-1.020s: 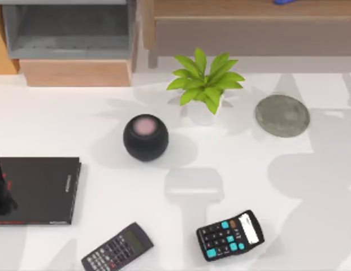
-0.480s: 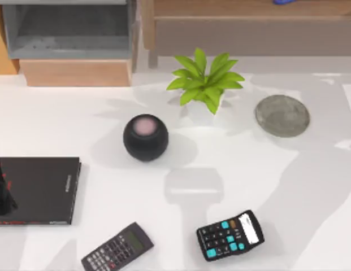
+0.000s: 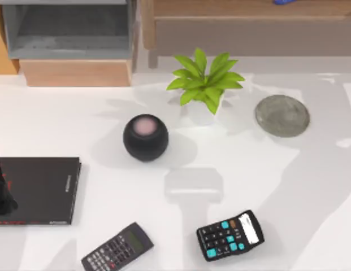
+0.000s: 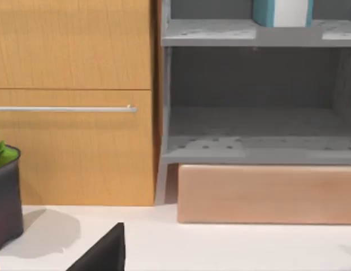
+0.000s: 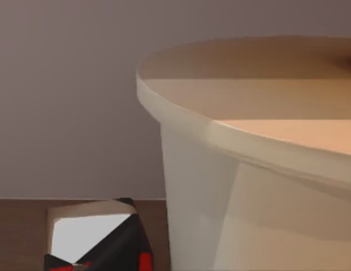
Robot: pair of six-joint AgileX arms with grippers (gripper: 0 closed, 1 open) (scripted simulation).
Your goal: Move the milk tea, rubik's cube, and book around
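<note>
The milk tea looms very close in the right wrist view: a pale clear cup wall under a wide orange-tan lid. Beside its base, the rubik's cube rests on a brown wooden surface, showing white, black and red faces. The book, teal-blue with white page edges, stands on the upper level of the grey shelf in the left wrist view. A dark part of my left arm stands at the table's left edge, over a thin black book.
On the white table are a black round speaker, a green plant, a grey disc, and two calculators. A grey shelf unit and a wooden shelf line the back.
The shadows over the table's right side have shifted. Nothing on the table has moved, and the left arm stays where it was.
</note>
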